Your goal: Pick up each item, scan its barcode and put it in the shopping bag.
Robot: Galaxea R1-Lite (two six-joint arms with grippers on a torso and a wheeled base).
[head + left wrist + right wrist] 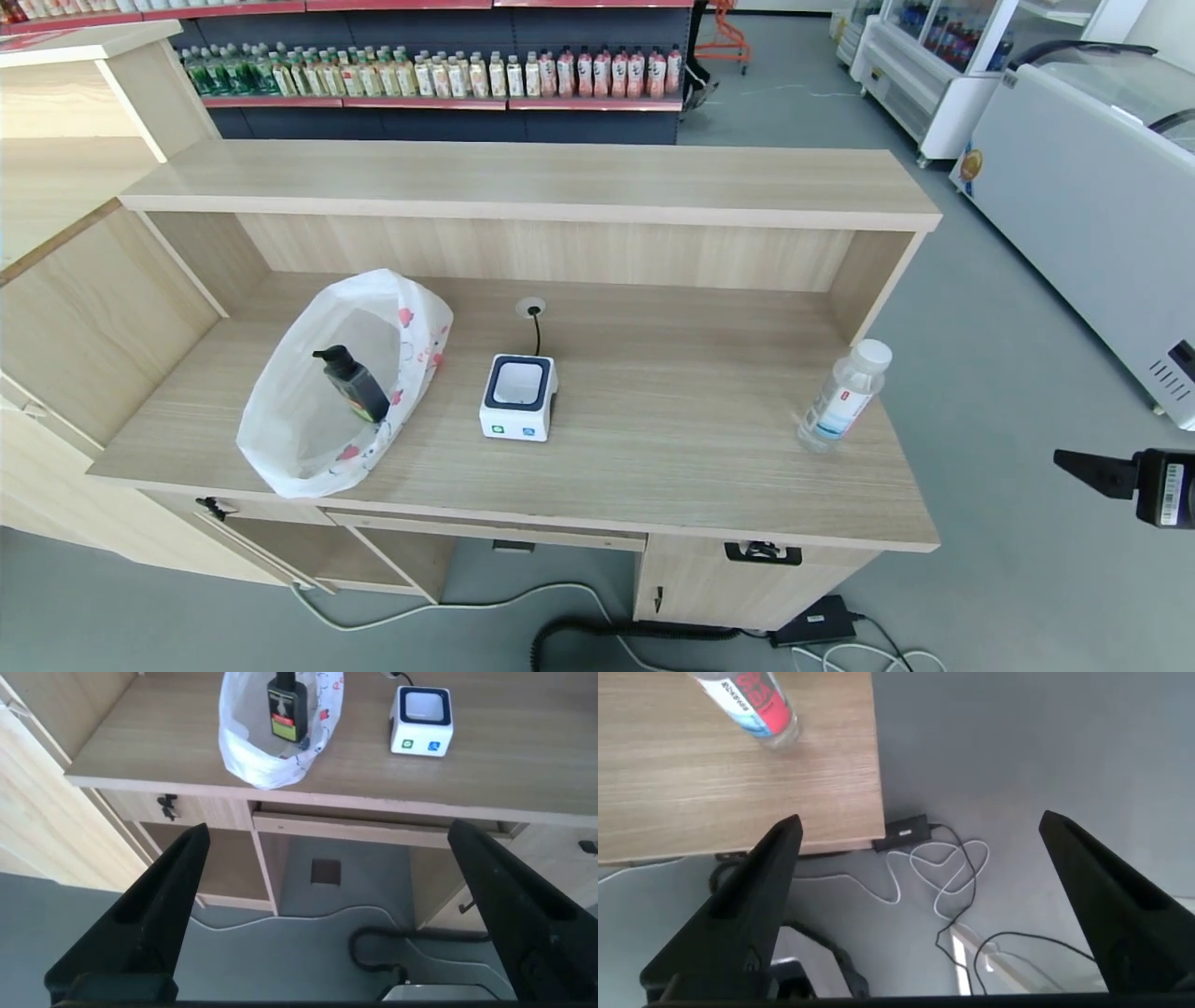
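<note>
A clear water bottle (843, 396) with a white cap stands near the right end of the wooden counter (653, 448); it is also in the right wrist view as the water bottle (747, 705). A white shopping bag (308, 439) lies open on the counter's left, and a black pump bottle (355, 383) rests inside it. The white scanner (519, 397) sits mid-counter. My right gripper (1097, 471) hangs off the counter's right side, about level with the water bottle, open and empty (924, 915). My left gripper (327, 905) is open and empty, in front of and above the counter's front edge, near the bag (271, 751).
A raised shelf runs along the counter's back, with side walls at both ends. Cables and a power brick (810, 623) lie on the floor under the counter. A chest freezer (1074, 177) stands to the right, with store shelves of bottles behind.
</note>
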